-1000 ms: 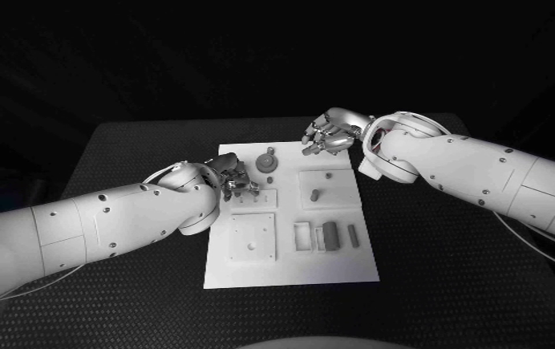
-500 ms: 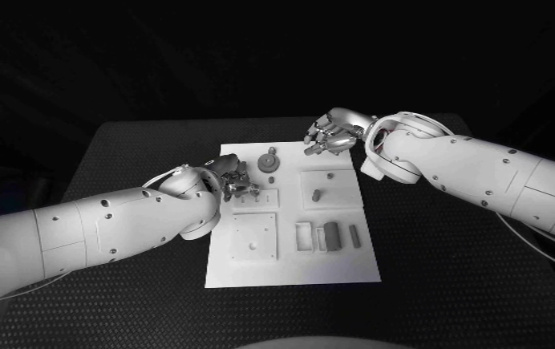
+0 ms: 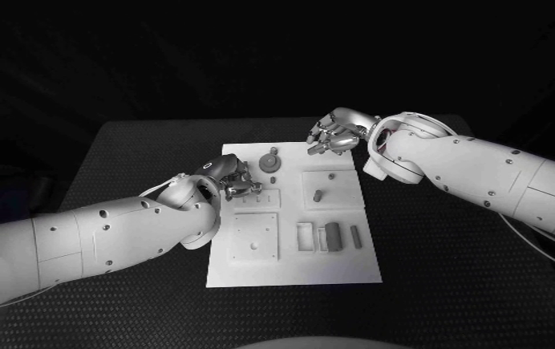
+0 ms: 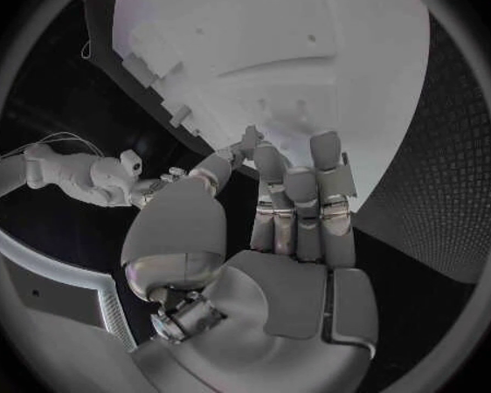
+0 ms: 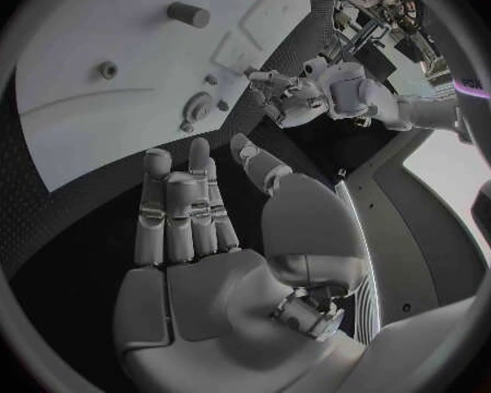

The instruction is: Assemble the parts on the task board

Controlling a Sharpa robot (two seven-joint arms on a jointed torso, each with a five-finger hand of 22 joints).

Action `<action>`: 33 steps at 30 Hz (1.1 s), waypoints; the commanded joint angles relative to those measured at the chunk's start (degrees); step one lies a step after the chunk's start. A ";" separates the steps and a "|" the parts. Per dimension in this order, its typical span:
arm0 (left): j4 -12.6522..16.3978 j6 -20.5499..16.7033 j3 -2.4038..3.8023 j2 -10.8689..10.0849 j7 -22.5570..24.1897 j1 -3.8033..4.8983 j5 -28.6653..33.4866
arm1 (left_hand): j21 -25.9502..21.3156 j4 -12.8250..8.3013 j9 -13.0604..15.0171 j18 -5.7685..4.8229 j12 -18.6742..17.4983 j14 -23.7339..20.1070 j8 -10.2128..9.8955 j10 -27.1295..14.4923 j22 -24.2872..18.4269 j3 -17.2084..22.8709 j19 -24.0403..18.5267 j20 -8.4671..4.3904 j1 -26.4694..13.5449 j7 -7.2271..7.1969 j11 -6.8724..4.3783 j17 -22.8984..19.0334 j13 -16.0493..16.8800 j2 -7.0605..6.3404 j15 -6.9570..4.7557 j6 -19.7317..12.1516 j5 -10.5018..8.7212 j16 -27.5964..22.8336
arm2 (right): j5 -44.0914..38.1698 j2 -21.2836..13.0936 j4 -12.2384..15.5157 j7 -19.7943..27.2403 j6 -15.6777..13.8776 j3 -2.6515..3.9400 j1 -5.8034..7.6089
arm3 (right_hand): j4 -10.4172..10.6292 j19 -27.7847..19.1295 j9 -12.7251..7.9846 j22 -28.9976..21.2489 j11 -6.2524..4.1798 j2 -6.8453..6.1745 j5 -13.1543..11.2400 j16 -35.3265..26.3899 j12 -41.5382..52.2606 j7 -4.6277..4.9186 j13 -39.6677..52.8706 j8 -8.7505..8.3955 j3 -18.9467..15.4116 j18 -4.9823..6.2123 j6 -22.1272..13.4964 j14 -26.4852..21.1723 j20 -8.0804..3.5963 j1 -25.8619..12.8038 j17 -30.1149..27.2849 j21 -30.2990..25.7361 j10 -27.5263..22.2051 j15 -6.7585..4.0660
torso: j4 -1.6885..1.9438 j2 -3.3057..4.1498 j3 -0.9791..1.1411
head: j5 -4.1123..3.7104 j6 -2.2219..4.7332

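Head view: white flat rectangular task board [image 3: 292, 273] mid-table, long axis running away from the robot, lying on the black dimpled table [image 3: 139, 156]. Raised square plates and recessed slots on it. Grey parts: round disc-like piece [image 3: 269, 162] near the far edge with a small stub on top, short peg [image 3: 314, 195] upright in the right square plate, oblong block [image 3: 332, 236] in the near-right slots with its long axis pointing away from the robot, thin bar [image 3: 353, 237] just beside it, same direction. Left hand [image 3: 235, 179], silver and glossy, over the board's left edge near a small square plate; fingers bunched, too small to tell if anything sits between them. Right hand [image 3: 332, 136] past the board's far right corner, fingers curled loosely, contents hard to make out.

Left wrist view: left hand [image 4: 279, 236], smooth metal segments, fingers bent and side by side, thumb tip close to the index fingertip; small pale piece near the fingertips [image 4: 270, 157], cannot tell if pinched or merely behind. Task board [image 4: 311, 52] beyond, edge steps visible, surface detail washed out. Right hand [image 4: 141, 188] small at a distance.

Right wrist view: right hand [image 5: 202, 236] part open, fingers loosely curled, thumb apart, nothing in it. Task board [image 5: 82, 131] beyond, with the upright peg [image 5: 188, 13] and round disc-like piece [image 5: 197, 109]. Left hand [image 5: 279, 92] over the board edge.
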 commanded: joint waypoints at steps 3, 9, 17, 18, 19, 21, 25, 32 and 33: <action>0.49 -5.05 0.00 -0.16 2.21 -0.42 -0.46 | 0.24 -7.63 1.33 -0.70 0.27 1.95 0.25 0.50 1.22 7.91 1.83 -1.23 0.50 0.05 -0.06 0.06 0.10 0.00 -2.29 0.40 5.52 0.37 | 0.02 -0.07 -0.07 0.21 0.48 0.01 -0.03 | 0.28 -0.20 0.08 0.84 0.32 0.12 0.21 -0.29 -0.11 1.18 -0.01 -0.20 0.00 0.70 0.61 -0.48 -0.04 -0.50 -0.07 -0.20 -0.09 -0.01 | 0.03 0.06 -0.08 | -0.14 0.21; 0.52 -4.73 -0.11 -0.08 1.63 -0.70 0.13 | 0.25 -7.61 1.33 -0.69 0.26 1.99 0.25 0.53 1.22 7.93 1.86 -1.24 0.53 0.03 -0.07 0.07 0.10 -0.05 -2.30 0.43 5.56 0.37 | 0.02 -0.07 -0.08 0.20 0.52 0.01 -0.03 | 0.27 -0.20 0.08 0.85 0.32 0.10 0.21 -0.29 -0.11 1.19 -0.01 -0.21 0.02 0.70 0.61 -0.48 -0.04 -0.46 -0.07 -0.21 -0.10 -0.01 | 0.00 0.03 -0.08 | -0.04 0.06; 0.09 -5.55 -0.10 0.13 1.60 -1.96 0.19 | 0.27 -7.58 1.34 -0.69 0.25 2.02 0.24 0.57 1.22 7.95 1.88 -1.24 0.55 0.02 -0.08 0.07 0.10 -0.07 -2.31 0.46 5.60 0.36 | 0.03 -0.15 -0.08 0.24 0.57 0.01 -0.03 | 0.28 -0.20 0.09 0.85 0.32 0.10 0.21 -0.29 -0.10 1.19 -0.01 -0.22 0.02 0.70 0.60 -0.49 -0.05 -0.46 -0.08 -0.21 -0.11 0.00 | 0.00 0.09 -0.19 | -0.06 -0.06; 0.03 -5.60 -0.10 0.14 1.63 -2.04 0.08 | 0.28 -7.58 1.34 -0.68 0.25 2.03 0.24 0.57 1.22 7.96 1.89 -1.24 0.56 0.02 -0.09 0.08 0.10 -0.08 -2.31 0.47 5.60 0.36 | 0.03 -0.15 -0.11 0.24 0.59 0.01 -0.03 | 0.28 -0.20 0.10 0.85 0.32 0.10 0.21 -0.29 -0.10 1.19 -0.01 -0.22 0.02 0.70 0.60 -0.49 -0.05 -0.46 -0.08 -0.21 -0.11 0.00 | -0.01 0.09 -0.22 | -0.08 -0.11; -0.03 -5.63 -0.10 0.19 1.65 -2.10 0.21 | 0.28 -7.58 1.34 -0.68 0.25 2.03 0.24 0.58 1.22 7.96 1.89 -1.24 0.56 0.01 -0.09 0.08 0.10 -0.08 -2.31 0.48 5.61 0.36 | 0.03 -0.16 -0.10 0.24 0.58 0.01 -0.03 | 0.28 -0.20 0.10 0.85 0.32 0.10 0.21 -0.29 -0.10 1.19 -0.01 -0.22 0.02 0.70 0.60 -0.49 -0.05 -0.46 -0.08 -0.21 -0.11 0.00 | -0.04 0.10 -0.20 | -0.08 -0.16; -0.14 -5.69 -0.10 0.31 1.66 -2.19 0.31 | 0.29 -7.57 1.35 -0.68 0.24 2.05 0.24 0.59 1.22 7.96 1.90 -1.24 0.57 0.01 -0.09 0.08 0.10 -0.09 -2.32 0.49 5.61 0.36 | 0.03 -0.18 -0.08 0.23 0.58 0.01 -0.03 | 0.27 -0.20 0.10 0.85 0.32 0.09 0.21 -0.29 -0.10 1.19 0.00 -0.22 0.02 0.70 0.60 -0.49 -0.05 -0.45 -0.08 -0.21 -0.11 0.00 | -0.03 0.09 -0.17 | -0.01 -0.19; -0.33 -6.33 -0.10 0.31 1.76 -2.37 0.33 | 0.30 -7.56 1.35 -0.68 0.24 2.06 0.24 0.61 1.22 7.96 1.91 -1.24 0.57 0.01 -0.10 0.09 0.11 -0.10 -2.32 0.51 5.62 0.36 | 0.03 -0.17 -0.04 0.21 0.59 0.01 -0.03 | 0.27 -0.20 0.11 0.85 0.32 0.10 0.21 -0.29 -0.10 1.19 0.00 -0.23 0.03 0.70 0.60 -0.49 -0.05 -0.44 -0.08 -0.21 -0.11 0.00 | -0.05 0.11 -0.12 | -0.05 -0.26; -0.82 -6.67 -0.10 0.49 2.00 -2.45 0.40 | 0.31 -7.52 1.36 -0.68 0.23 2.09 0.24 0.64 1.21 7.97 1.93 -1.24 0.57 0.00 -0.10 0.09 0.11 -0.12 -2.33 0.53 5.63 0.35 | 0.03 -0.25 -0.03 0.23 0.63 0.01 -0.04 | 0.29 -0.20 0.11 0.86 0.33 0.10 0.21 -0.28 -0.09 1.20 0.00 -0.23 0.03 0.70 0.60 -0.49 -0.05 -0.45 -0.08 -0.21 -0.12 0.00 | 0.01 0.07 -0.15 | -0.07 -0.36; -0.85 -6.73 -0.10 0.51 2.05 -2.47 0.48 | 0.31 -7.52 1.36 -0.68 0.23 2.10 0.23 0.64 1.21 7.97 1.94 -1.24 0.57 0.00 -0.11 0.09 0.11 -0.13 -2.33 0.53 5.63 0.35 | 0.03 -0.23 -0.04 0.23 0.64 0.01 -0.04 | 0.29 -0.20 0.12 0.86 0.33 0.10 0.21 -0.28 -0.09 1.20 0.00 -0.23 0.03 0.70 0.60 -0.49 -0.05 -0.45 -0.08 -0.21 -0.12 0.00 | 0.00 0.09 -0.13 | -0.07 -0.33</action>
